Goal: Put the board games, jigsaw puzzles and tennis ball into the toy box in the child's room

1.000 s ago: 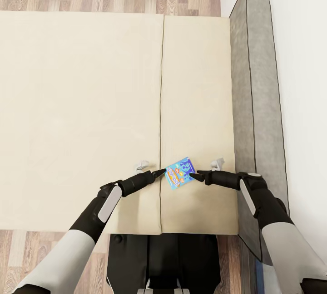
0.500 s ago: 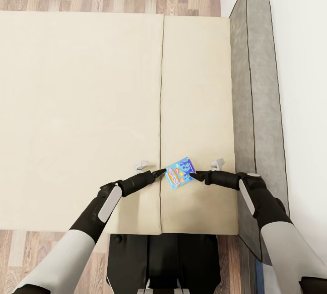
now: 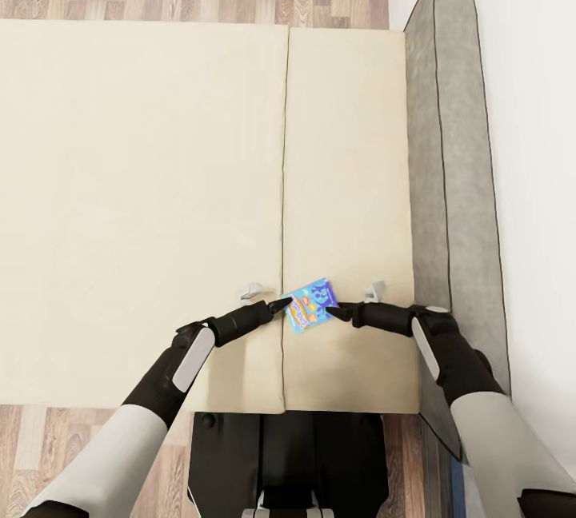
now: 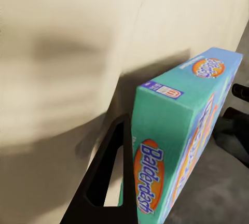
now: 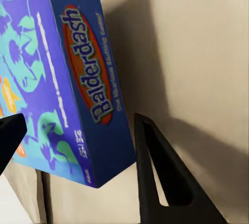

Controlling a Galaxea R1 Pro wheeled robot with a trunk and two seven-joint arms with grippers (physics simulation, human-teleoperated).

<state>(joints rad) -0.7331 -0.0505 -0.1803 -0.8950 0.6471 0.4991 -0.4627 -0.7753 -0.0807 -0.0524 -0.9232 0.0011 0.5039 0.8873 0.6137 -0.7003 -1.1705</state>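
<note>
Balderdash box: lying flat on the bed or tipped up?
Lying flat on the bed. The Balderdash box lies flat on the bed, casting a shadow beside it, with the left gripper and right gripper at its opposite sides.

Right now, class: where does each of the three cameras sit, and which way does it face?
Head view: overhead, facing down on the bed; both arms flank the Balderdash box.
Left wrist view: on the left arm, facing the box's teal edge; one finger shows.
Right wrist view: faces its blue front; fingers straddle it.
Shared: the box.
</note>
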